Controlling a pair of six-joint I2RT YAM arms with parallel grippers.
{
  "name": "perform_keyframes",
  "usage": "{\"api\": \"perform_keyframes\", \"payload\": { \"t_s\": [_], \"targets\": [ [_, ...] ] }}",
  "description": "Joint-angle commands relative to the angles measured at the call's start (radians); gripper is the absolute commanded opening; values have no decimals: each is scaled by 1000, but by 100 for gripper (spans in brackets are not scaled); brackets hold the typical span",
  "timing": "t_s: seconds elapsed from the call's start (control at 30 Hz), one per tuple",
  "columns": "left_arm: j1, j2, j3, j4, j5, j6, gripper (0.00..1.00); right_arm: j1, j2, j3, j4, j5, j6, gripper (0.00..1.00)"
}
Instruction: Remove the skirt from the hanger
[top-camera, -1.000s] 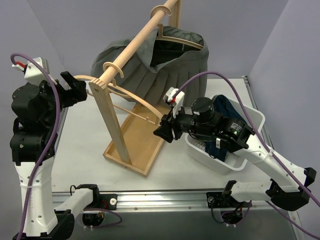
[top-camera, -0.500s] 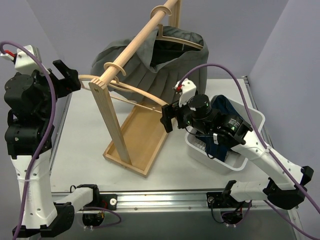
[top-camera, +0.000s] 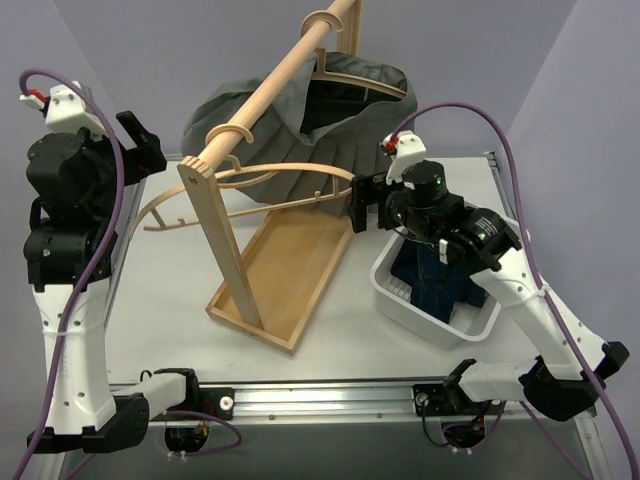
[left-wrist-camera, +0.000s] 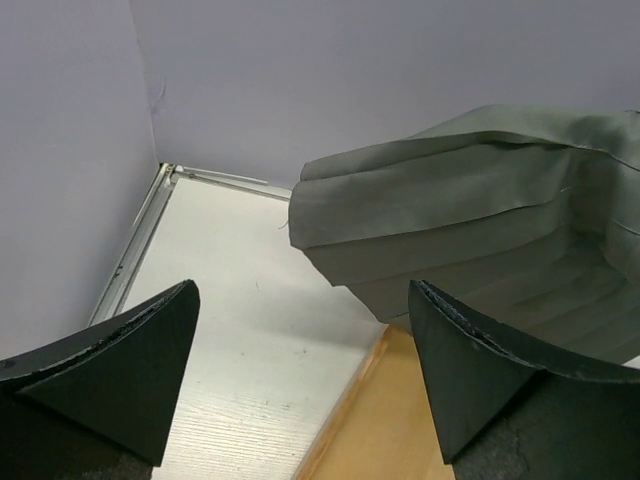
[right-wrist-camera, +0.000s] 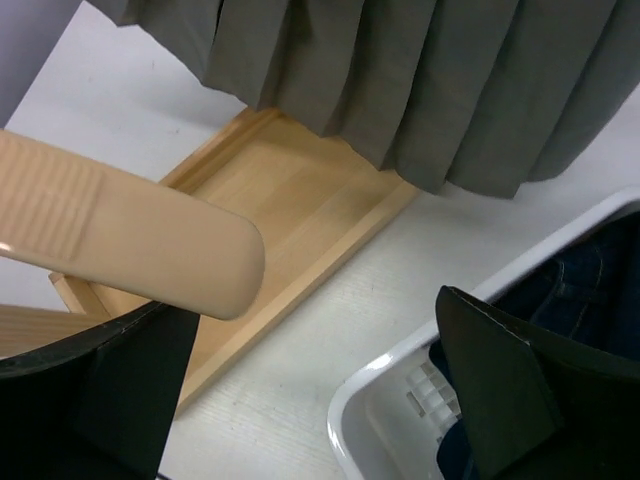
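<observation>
Left gripper (left-wrist-camera: 300, 300) wide, empty. Right gripper (right-wrist-camera: 315, 305) wide; bare hanger (right-wrist-camera: 120, 235) tip over one finger. Skirt (top-camera: 385, 100) hangs on rod (top-camera: 270, 88).

Grey-green pleated skirt (top-camera: 262, 140), pale tan wooden hanger (right-wrist-camera: 120, 245) and rack (top-camera: 226, 252), white bin (top-camera: 398, 298), dark-blue denim (top-camera: 432, 282)
</observation>
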Motion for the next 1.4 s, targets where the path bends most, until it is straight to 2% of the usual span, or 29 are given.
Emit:
{"api": "perform_keyframes", "payload": {
  "t_s": [0.0, 0.17, 0.3, 0.37, 0.4, 0.5, 0.6, 0.7, 0.8, 0.97, 1.0, 1.13, 1.27, 1.37],
  "targets": [
    [-3, 14, -26, 87, 9, -13, 94, 2, -127, -67, -40, 53, 33, 100],
    [-1, 27, -22, 99, -14, 13, 94, -65, -123, -69, -114, 241, 69, 100],
    [3, 30, -16, 110, -38, 55, 94, -185, -13, 18, -182, 266, 96, 100],
    [3, 45, 9, 95, -44, 65, 94, -252, 19, 42, -147, 205, 58, 100],
    [3, 68, 26, 82, -41, 60, 94, -334, 71, 63, -137, 106, 44, 100],
    [3, 73, 41, 64, 2, 48, 94, -405, 176, 169, -67, -35, -26, 99],
    [8, 44, -17, 124, 32, 26, 94, -423, 245, 249, 25, -117, -127, 99],
    [7, 71, 30, 101, 60, 23, 94, -439, 311, 341, 85, -227, -212, 100],
    [17, 60, -18, 157, 95, -10, 94, -456, 371, 404, 131, -367, -305, 100],
    [25, 67, -65, 191, 101, -52, 94, -472, 443, 456, 180, -324, -391, 100],
    [60, 85, -65, 199, 132, -56, 94, -473, 464, 462, 180, -312, -407, 100],
    [68, 125, -49, 209, 150, -59, 94, -476, 497, 453, 222, -298, -469, 100],
    [85, 126, -54, 211, 150, -66, 94, -475, 527, 447, 263, -329, -542, 100],
    [86, 134, -37, 196, 144, -49, 94, -488, 536, 410, 354, -367, -584, 100]
  ]
}}
